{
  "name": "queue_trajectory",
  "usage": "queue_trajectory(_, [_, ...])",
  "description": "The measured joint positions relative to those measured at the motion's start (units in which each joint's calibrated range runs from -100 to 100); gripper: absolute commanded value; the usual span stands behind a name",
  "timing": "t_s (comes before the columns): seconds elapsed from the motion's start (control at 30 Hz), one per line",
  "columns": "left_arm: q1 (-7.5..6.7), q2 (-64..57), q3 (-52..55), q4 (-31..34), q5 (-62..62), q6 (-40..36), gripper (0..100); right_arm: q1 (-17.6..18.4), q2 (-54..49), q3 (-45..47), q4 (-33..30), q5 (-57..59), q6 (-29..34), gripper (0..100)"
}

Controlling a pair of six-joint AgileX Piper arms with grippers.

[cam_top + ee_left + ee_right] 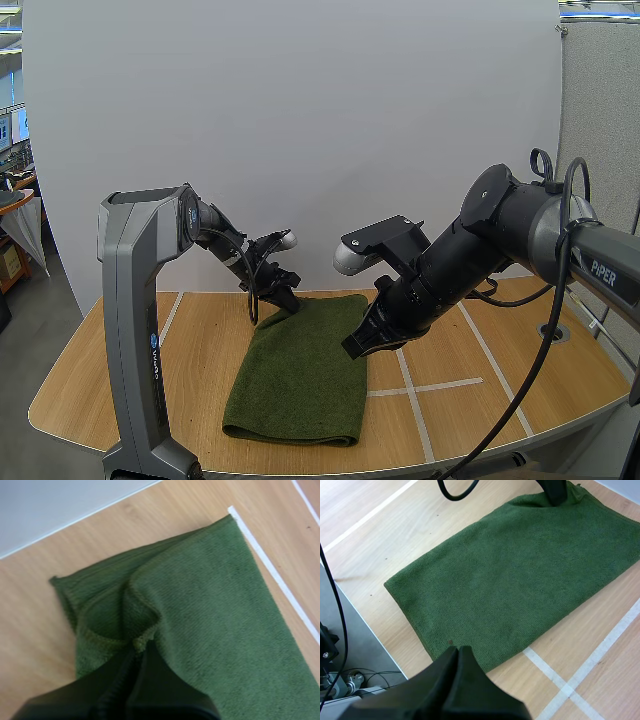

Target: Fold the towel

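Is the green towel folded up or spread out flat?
Folded: the towel shows two layers at the corner the left gripper pinches, and a rounded fold opposite.

Robot lab — tape-marked table (200, 350), white screen (300, 120) (grey partition (600, 100) beside)

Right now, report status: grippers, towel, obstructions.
Left gripper shut on towel, far corner, cloth bunched. Right gripper shut, empty, by towel's right edge. Towel lies doubled on table. Nothing blocks the fold.
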Motion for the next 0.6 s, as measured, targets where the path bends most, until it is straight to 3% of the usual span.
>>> queue_trajectory(0.27, [0.3, 0.0, 0.0, 1.08, -6.08, 0.0, 0, 0.0, 0.0, 0.0, 0.0, 0.0, 0.0, 0])
queue_trajectory(0.33, [0.3, 0.0, 0.0, 1.08, -6.08, 0.0, 7, 0.0, 0.0, 0.0, 0.0, 0.0, 0.0, 0])
queue_trajectory(0.47, [0.3, 0.0, 0.0, 1.08, -6.2, -0.29, 37, 0.0, 0.0, 0.0, 0.0, 0.0, 0.0, 0])
queue_trajectory(0.6, [0.3, 0.0, 0.0, 1.08, -6.2, -0.38, 80, 0.0, 0.0, 0.0, 0.0, 0.0, 0.0, 0])
